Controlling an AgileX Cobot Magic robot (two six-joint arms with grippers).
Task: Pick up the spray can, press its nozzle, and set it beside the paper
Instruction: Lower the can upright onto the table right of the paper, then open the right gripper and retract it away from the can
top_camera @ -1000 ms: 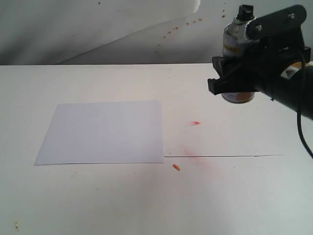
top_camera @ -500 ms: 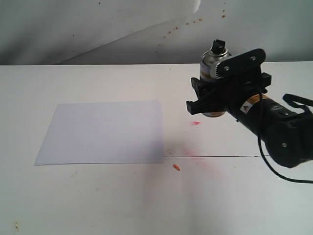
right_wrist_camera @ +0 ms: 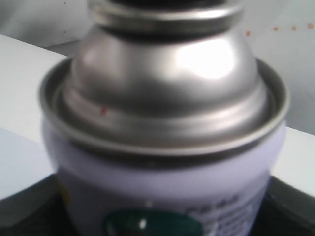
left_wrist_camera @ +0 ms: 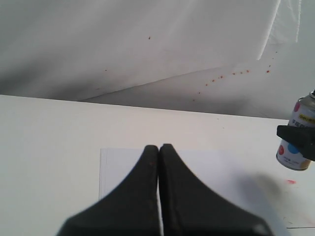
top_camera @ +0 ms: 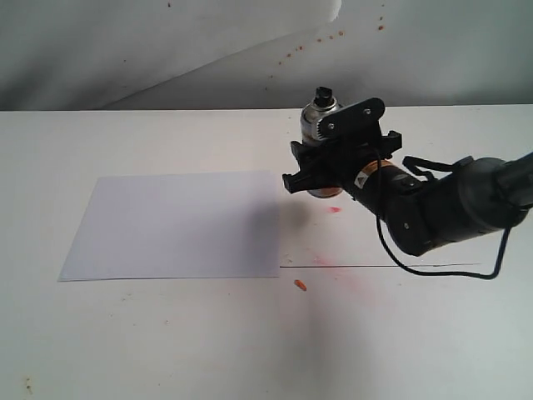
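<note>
Your right gripper [top_camera: 298, 167] has carried the spray can [top_camera: 310, 123] left and lower from the table's [top_camera: 166, 333] far right corner; it's now just off the paper's [top_camera: 175, 223] far right corner; jaws clamp its body; long axis upright, nozzle [top_camera: 323, 93] pointing up; left gripper [left_wrist_camera: 159, 150] pinched closed.

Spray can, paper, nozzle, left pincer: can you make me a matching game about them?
Things: 1 spray can; 2 paper; 3 nozzle; 4 left pincer.
Clues: A shut, empty; B black, on top of the can; C gripped by the right pincer; D white, lying flat.
Pairs: 1-C, 2-D, 3-B, 4-A.
</note>
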